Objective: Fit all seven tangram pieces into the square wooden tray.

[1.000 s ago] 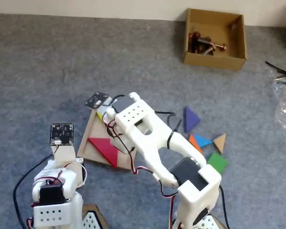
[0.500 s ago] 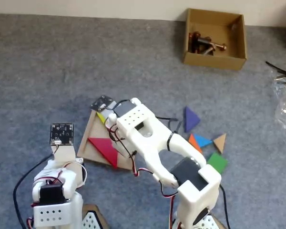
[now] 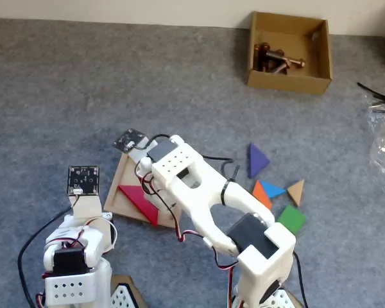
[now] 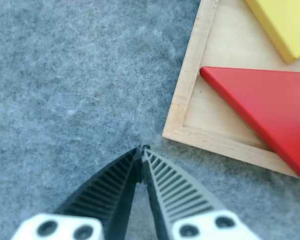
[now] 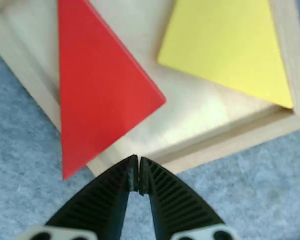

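Right pincer point(image 5: 138, 167) pinched to a narrow point, empty, tips over the rim of the wooden tray point(image 5: 230, 136). Inside the tray: red triangle point(image 5: 95, 95) and yellow triangle point(image 5: 230, 45), apart, bare wood between. Left pincer point(image 4: 141, 150) likewise closed, empty, above the grey bench point(image 4: 65, 75) just off a tray corner. Loose on the bench, well apart from the tray on the right arm's point(image 3: 199, 186) side: purple piece point(image 3: 256, 159), orange piece point(image 3: 262, 192), blue piece point(image 3: 274, 190), tan piece point(image 3: 296, 191), green piece point(image 3: 291, 219). Right arm nearer; likely its fetch.

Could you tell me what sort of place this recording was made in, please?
Likely a robotics lab or hobby workbench: a grey felt-covered table, a cardboard box of oddments, and a wooden tray.
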Tool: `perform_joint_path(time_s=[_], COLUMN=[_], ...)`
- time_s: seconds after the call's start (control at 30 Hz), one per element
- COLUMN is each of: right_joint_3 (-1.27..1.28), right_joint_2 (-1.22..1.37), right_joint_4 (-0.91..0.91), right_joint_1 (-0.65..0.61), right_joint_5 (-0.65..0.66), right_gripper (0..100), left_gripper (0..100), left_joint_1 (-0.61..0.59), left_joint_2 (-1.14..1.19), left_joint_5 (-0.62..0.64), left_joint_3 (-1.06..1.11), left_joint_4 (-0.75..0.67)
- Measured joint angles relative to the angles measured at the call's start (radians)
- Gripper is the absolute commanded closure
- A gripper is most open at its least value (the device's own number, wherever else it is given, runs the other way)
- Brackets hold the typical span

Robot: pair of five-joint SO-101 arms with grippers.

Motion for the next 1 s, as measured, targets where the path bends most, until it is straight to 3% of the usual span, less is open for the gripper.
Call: perform_joint_path(time_s=[0.2, 0.47, 1.0], right_joint_3=[0.135, 0.157, 0.169], right_joint_2=[-0.005, -0.008, -0.008], right_joint_4=[-0.135, -0.149, -0.141], right_joint_1=[-0.002, 0.012, 0.236], right_joint_5=[-0.003, -0.003, 0.002], right_gripper=[99.4, 99.4, 99.4], left_gripper=[100, 100, 100], left_joint_1=[0.000, 0.000, 0.000], left_joint_2=[0.000, 0.000, 0.000], left_joint_5=[0.000, -0.002, -0.002], left_joint_3=[0.000, 0.000, 0.000], left_joint_4=[0.000, 0.000, 0.000])
